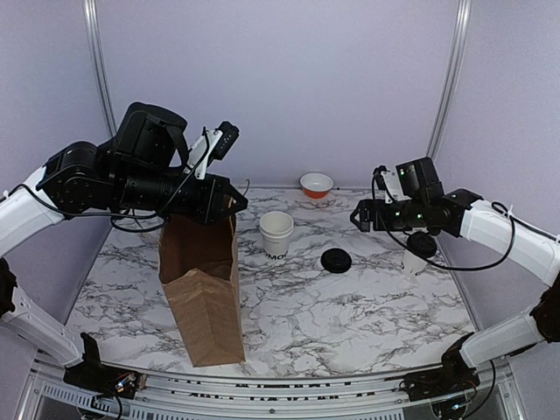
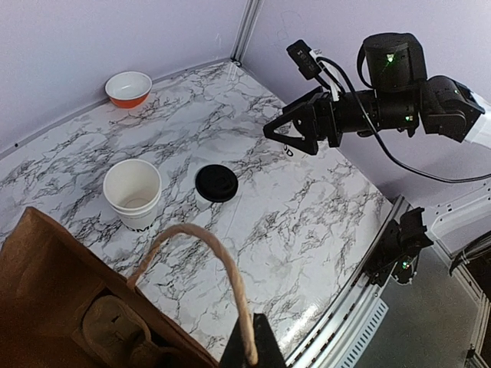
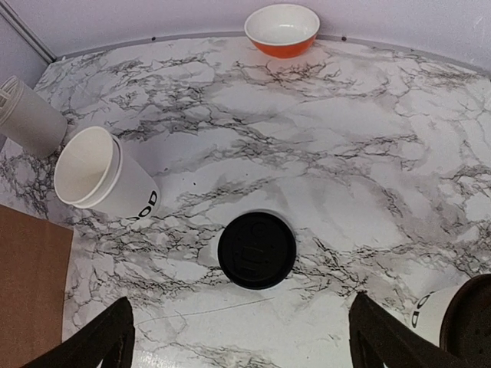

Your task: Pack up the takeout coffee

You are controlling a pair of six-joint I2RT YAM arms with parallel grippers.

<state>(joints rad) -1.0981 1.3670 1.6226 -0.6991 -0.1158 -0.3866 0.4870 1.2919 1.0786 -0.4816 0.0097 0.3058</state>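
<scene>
Left hand (image 1: 233,204) is up at the mouth of the brown paper bag (image 1: 203,289), pressed together on the bag's rope handle (image 2: 234,295), and the bag stands upright on the marble counter (image 1: 350,324). Just beside the bag, to its right, there's an open white paper cup (image 1: 276,233), no lid on it, dark lettering on its side. A little further right, apart from that cup, a round black lid (image 1: 335,260) sits on the counter. Over on the other side, the right hand (image 3: 242,303) hangs above the counter with its fingers spread wide and nothing between them. From its wrist view the lid lies just ahead of the gap. A second white cup (image 3: 430,313), this one with a dark top, shows beside that hand, partly hidden under the arm. At the back wall sits an orange-and-white bowl (image 1: 316,185), well apart from the cups. A grey-white canister (image 3: 29,116) peeks out near the open cup.
</scene>
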